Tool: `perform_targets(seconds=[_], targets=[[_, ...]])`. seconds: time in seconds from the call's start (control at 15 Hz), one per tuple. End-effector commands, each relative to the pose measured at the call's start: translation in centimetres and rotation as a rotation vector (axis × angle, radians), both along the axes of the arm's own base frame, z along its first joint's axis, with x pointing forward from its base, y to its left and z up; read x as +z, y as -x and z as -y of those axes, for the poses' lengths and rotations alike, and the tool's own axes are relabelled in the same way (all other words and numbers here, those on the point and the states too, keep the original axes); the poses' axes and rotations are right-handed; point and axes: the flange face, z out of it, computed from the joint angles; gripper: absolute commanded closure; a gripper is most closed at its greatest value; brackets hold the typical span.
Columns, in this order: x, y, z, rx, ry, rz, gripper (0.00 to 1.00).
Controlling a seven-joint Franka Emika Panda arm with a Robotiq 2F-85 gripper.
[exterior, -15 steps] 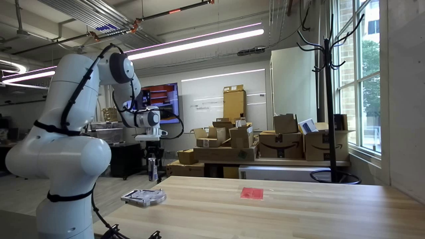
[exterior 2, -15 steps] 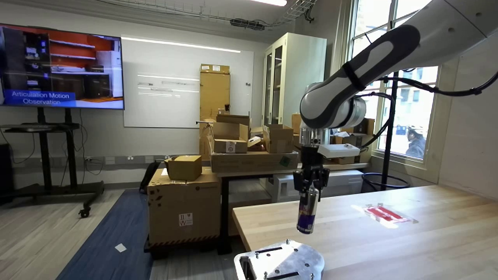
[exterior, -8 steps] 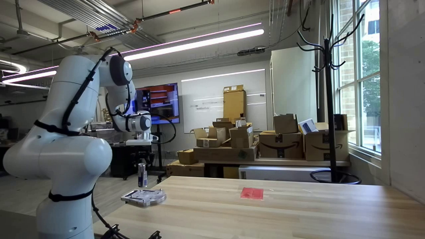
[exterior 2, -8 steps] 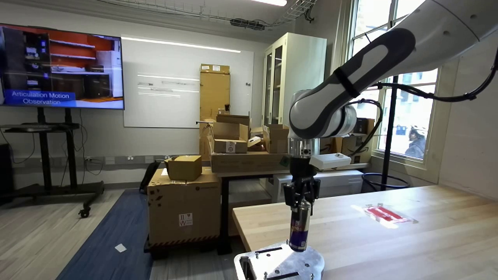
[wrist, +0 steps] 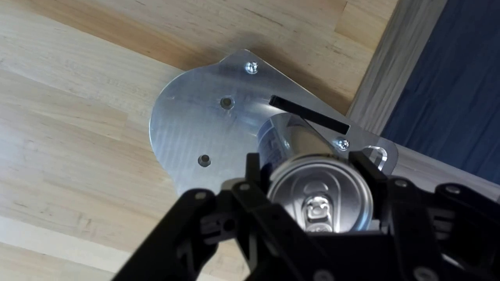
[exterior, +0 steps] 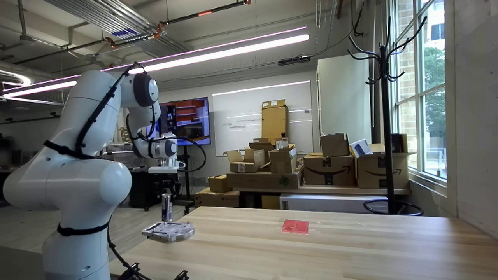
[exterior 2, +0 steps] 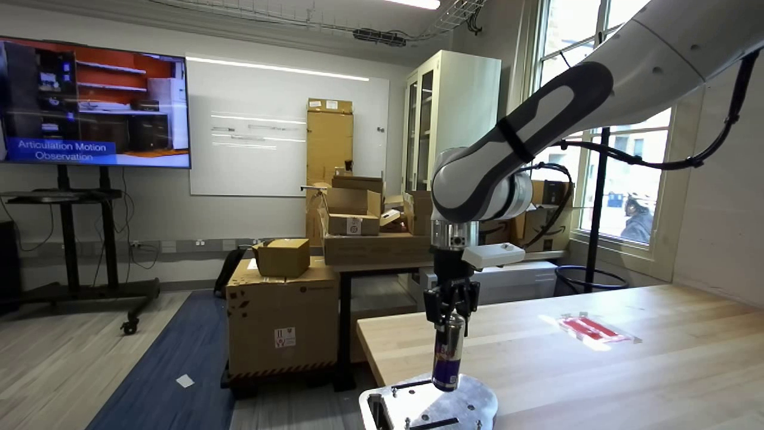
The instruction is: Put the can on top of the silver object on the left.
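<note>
1 can [wrist: 315, 175], clamped in hand [wrist: 308, 168], over part-hidden silver obj. [wrist: 191, 125] in wrist view, base contact unclear

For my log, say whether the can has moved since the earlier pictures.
Yes: in an exterior view, the can has moved down and left relative to the plate, its base now overlapping it.

Free room beside can [wrist: 312, 173], over silver object [wrist: 213, 127]
</note>
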Motion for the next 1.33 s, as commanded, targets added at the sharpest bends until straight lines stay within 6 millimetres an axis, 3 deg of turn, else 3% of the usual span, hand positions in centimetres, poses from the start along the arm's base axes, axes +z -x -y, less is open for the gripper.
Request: perform_targets(seconds=[0.0, 0.6, 1.2, 1.27], targets=[[-0.2, -2.6, -0.5, 0.011, 0.003, 0.022, 0.67], [-4.2, -4.7, -0.3, -0.008, -0.003, -0.01, 0.67], [-5.0, -5.2, 0.2, -0.02, 0.0, -0.016, 0.67], [-5.1, -5.2, 0.3, -0.024, 0.003, -0.018, 0.17]])
